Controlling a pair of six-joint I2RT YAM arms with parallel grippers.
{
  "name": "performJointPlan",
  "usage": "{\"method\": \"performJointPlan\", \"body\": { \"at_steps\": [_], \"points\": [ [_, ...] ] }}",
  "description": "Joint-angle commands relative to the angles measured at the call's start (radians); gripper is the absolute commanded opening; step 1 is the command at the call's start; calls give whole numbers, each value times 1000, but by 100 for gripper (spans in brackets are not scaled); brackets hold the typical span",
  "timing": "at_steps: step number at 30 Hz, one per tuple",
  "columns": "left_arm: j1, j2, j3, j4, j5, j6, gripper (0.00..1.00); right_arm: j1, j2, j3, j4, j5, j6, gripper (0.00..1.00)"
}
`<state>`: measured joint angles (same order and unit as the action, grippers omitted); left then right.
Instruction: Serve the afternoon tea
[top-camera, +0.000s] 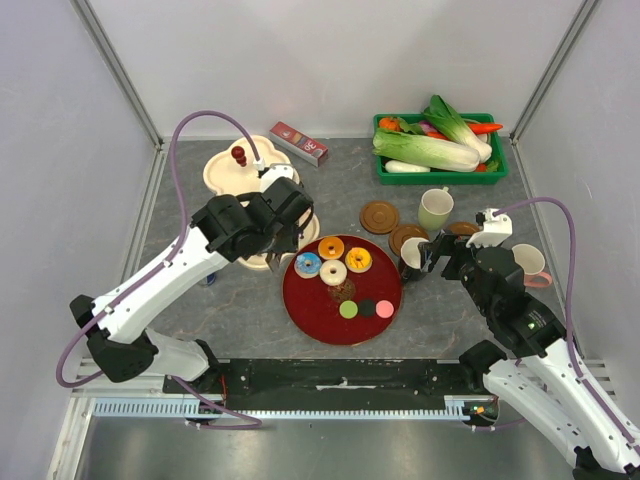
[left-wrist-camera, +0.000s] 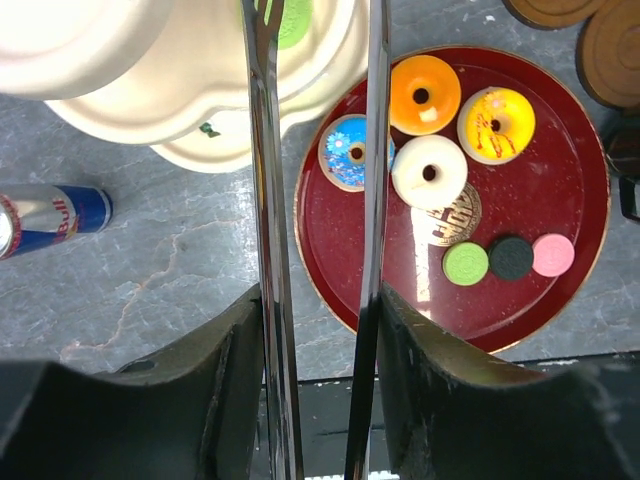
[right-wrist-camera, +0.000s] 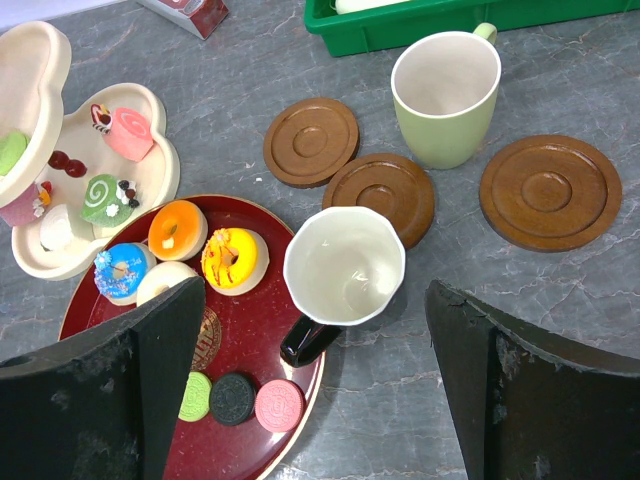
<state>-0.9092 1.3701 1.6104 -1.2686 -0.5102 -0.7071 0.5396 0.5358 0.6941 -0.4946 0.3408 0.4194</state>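
1. The left hand (left-wrist-camera: 320, 300) is closed on what looks like a pair of metal tongs (left-wrist-camera: 268, 200). Its black fingers press the outsides of the two shiny blades. The blades stand slightly apart with nothing between them, above the left rim of the red tray (left-wrist-camera: 560, 180).
2. The right hand (right-wrist-camera: 315, 290) is spread wide and holds nothing. Below its gap the black mug (right-wrist-camera: 345, 265), white inside, stands upright on the table (right-wrist-camera: 560, 270) just beside the tray's right rim.
3. On the tray's far half sit an orange donut (left-wrist-camera: 421, 94), a yellow donut (left-wrist-camera: 495, 124), a blue donut (left-wrist-camera: 350, 152) and a white donut (left-wrist-camera: 429, 171), close together.
4. Nearer lie a green sweet (left-wrist-camera: 466, 263), a black sweet (left-wrist-camera: 511, 257) and a pink sweet (left-wrist-camera: 553, 254) in a touching row.
5. A gold emblem (left-wrist-camera: 455, 215) marks the tray's centre; its characters cannot be read.
6. The left coaster (right-wrist-camera: 311, 141), middle coaster (right-wrist-camera: 379, 198) and right coaster (right-wrist-camera: 549, 192) lie right of the tray. The pale green mug (right-wrist-camera: 446, 95) stands upright on the table behind them.
7. The cream tiered stand (right-wrist-camera: 160, 110) holds a pink swirl cake (right-wrist-camera: 130, 133) and a green swirl cake (right-wrist-camera: 103, 195).
8. A blue-and-silver can (left-wrist-camera: 50, 215) stands upright; "Bull" is legible.
9. The red box (top-camera: 299, 143) bears print too small to read.
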Motion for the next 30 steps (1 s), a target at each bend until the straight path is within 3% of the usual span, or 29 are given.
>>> {"method": "performJointPlan", "body": {
  "at_steps": [1, 6, 19, 30],
  "points": [
    [-3, -11, 39, 63, 71, 72, 51, 0, -4, -10, 25, 10, 10, 98],
    [-34, 12, 52, 71, 75, 75, 51, 0, -3, -8, 24, 9, 10, 98],
    [-259, 136, 23, 28, 73, 15, 52, 2, -3, -8, 24, 4, 9, 98],
    [-385, 144, -161, -35, 197, -74, 52, 0, -10, -13, 27, 1, 9, 98]
  ]
}}
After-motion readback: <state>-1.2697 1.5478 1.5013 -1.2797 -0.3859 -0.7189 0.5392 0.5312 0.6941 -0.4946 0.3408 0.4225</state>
